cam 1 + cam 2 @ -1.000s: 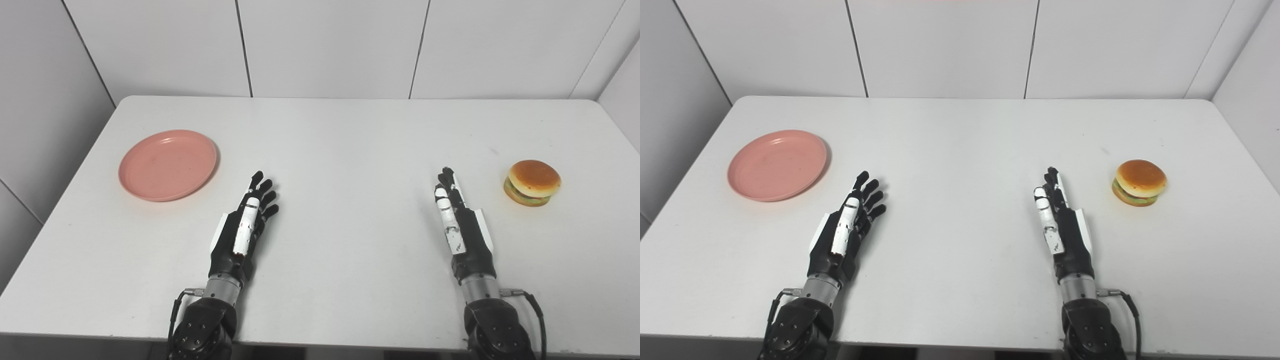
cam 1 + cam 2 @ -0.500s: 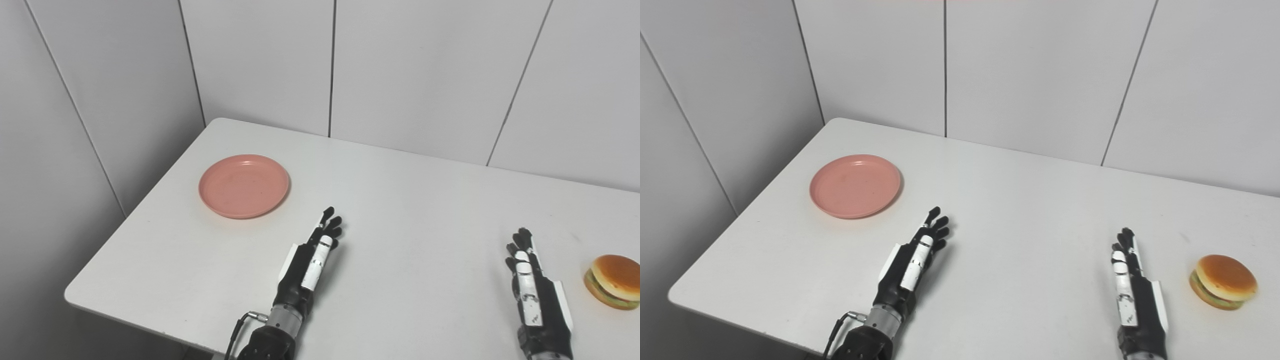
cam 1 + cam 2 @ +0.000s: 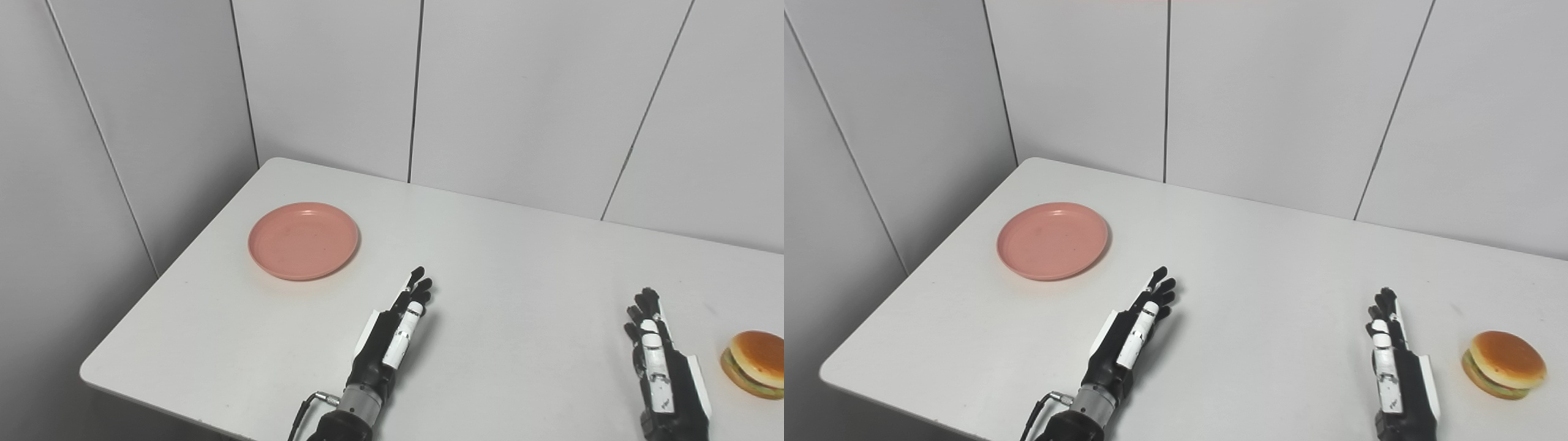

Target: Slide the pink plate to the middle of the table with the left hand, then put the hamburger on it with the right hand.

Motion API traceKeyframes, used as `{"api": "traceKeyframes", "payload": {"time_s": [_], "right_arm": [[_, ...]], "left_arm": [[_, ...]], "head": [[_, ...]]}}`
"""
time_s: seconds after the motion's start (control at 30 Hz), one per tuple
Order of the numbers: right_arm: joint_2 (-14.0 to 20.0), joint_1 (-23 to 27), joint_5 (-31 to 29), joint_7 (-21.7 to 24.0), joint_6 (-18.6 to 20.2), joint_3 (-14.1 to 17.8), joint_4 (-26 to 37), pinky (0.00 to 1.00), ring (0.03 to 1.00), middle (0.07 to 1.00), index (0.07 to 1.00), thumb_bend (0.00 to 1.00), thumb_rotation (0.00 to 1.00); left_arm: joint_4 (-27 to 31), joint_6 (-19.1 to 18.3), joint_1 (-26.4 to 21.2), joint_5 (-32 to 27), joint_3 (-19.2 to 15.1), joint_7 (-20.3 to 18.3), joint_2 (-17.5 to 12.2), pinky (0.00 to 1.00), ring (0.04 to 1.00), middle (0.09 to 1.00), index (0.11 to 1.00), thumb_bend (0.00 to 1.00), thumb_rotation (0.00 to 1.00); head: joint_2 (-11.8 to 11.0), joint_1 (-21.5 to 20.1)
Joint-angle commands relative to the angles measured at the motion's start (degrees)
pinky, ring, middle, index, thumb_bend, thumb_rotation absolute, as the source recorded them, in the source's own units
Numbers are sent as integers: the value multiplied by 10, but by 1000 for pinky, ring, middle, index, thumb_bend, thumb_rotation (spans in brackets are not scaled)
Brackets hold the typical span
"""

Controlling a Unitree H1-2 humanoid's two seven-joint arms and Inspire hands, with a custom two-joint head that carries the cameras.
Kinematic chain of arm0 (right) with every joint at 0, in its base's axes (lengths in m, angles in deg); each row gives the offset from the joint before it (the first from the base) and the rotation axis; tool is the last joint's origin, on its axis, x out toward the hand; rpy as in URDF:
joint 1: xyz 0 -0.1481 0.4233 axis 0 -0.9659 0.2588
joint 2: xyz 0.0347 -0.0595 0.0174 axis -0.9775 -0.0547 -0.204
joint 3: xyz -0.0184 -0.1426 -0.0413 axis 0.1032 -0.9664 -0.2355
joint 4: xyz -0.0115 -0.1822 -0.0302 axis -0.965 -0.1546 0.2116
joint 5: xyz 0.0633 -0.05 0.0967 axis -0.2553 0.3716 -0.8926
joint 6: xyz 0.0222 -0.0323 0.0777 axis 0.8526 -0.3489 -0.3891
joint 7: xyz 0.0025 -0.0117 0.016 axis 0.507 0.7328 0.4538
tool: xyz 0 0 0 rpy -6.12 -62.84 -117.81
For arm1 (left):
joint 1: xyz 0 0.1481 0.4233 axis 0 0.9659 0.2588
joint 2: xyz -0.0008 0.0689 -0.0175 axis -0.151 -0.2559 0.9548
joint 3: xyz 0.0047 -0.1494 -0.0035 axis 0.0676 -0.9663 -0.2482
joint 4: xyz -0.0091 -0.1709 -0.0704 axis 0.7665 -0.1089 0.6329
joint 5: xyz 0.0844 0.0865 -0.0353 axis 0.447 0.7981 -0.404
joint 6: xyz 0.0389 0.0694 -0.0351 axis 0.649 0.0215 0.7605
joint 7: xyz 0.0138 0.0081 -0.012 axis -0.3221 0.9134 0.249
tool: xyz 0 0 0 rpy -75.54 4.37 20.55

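Resting both hands spread, holding nothing: left hand point(image 3: 392, 334) near pink plate point(image 3: 303, 240), right hand point(image 3: 1393, 367) beside hamburger point(image 3: 1503, 364); table point(image 3: 520, 257) between unobstructed.

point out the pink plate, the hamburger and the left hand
pink plate point(image 3: 1052, 240), right eye view, middle of its flat inner face
hamburger point(image 3: 1505, 361), right eye view, on the top bun
left hand point(image 3: 1130, 337), right eye view, back of the hand

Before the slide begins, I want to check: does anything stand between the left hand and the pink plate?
Nothing visible does. Only bare table lies between the left hand and the pink plate.
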Motion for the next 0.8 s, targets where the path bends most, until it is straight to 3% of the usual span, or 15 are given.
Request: {"api": "traceKeyframes", "payload": {"time_s": [0.0,0.47,0.77], "right_arm": [[0,-29,0,2,-21,3,-24,1000,991,999,1000,77,1000],[-2,-24,1,1,-19,2,-27,1000,988,998,1000,77,1000],[-4,-23,8,-6,-16,2,-28,1000,979,988,999,79,1000]], "left_arm": [[-7,-5,-2,3,12,-4,9,953,952,957,956,305,1000],[36,-7,-27,-11,-4,-5,4,948,942,956,955,313,1000],[115,-41,-67,-6,-18,-3,-13,924,927,946,941,397,1000]], "head": [[1,0],[3,7],[4,10]]}}
